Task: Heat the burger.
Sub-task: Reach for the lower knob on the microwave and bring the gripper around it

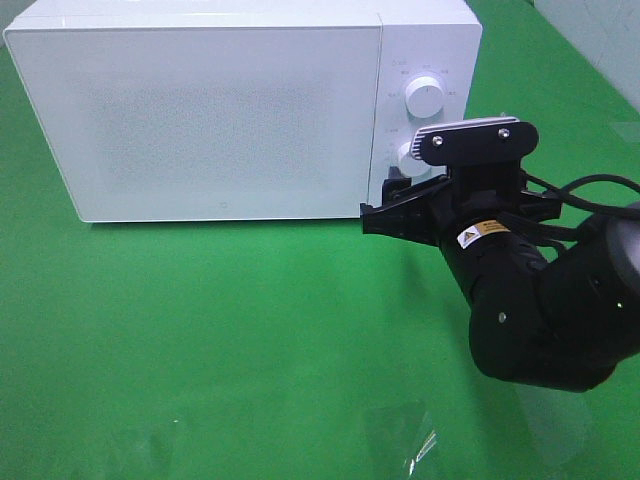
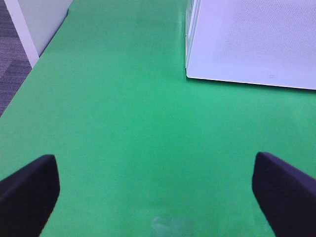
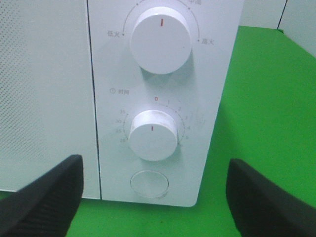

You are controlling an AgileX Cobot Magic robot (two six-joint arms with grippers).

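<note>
Microwave (image 1: 200, 110) shut — inside hidden, right gripper (image 3: 153, 192) spread, seemingly near dials (image 3: 153, 136), left gripper (image 2: 154, 192) spread

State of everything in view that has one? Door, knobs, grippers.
Door: closed.
Top knob: mark straight up, midway between the side labels.
Timer knob: mark at 0.
Left gripper: open, empty.
Right gripper: open, empty, facing the timer knob.

A white microwave (image 1: 245, 110) with dotted door (image 3: 44, 89) and red-marked white knobs (image 3: 160, 42), green table (image 1: 200, 330), black right hand (image 1: 385, 212).
</note>
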